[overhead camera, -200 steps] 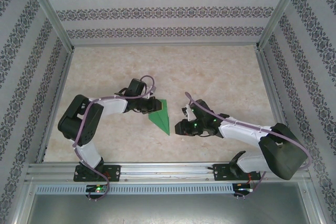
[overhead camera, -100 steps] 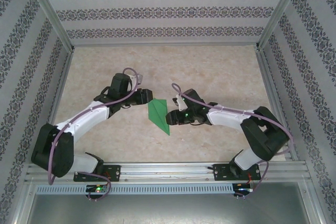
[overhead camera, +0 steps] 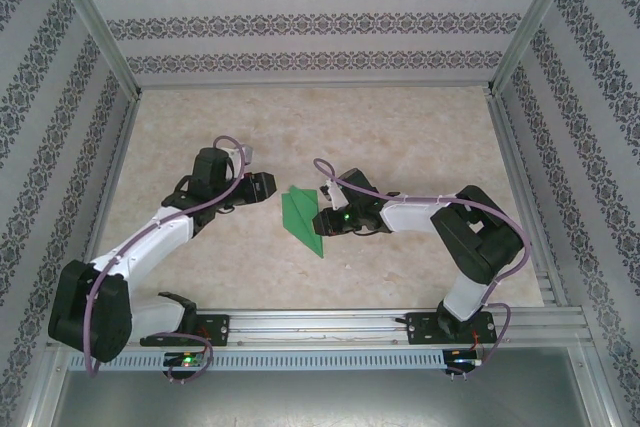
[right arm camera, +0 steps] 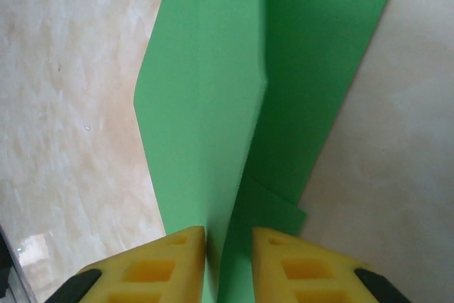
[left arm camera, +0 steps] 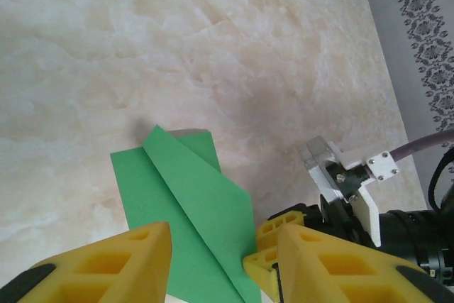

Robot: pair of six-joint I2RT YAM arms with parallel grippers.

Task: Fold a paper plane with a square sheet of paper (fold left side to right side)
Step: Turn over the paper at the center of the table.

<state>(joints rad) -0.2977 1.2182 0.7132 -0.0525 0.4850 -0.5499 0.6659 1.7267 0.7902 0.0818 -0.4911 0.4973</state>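
Paper plane (overhead camera: 300, 223) w/ raised flap between right gripper's parted fingers, near end cut off; left gripper (left arm camera: 223, 255) spread nearby.

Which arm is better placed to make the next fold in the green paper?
Probably the right. The right pincer has a raised flap of the bright-green folded paper sheet between its fingers, while the left pincer hangs open beside the sheet, gripping nothing.

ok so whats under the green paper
The green paper lies on the marble-look table. Its raised flap stands over a lower green layer; the tabletop directly beneath is covered and cannot be checked.
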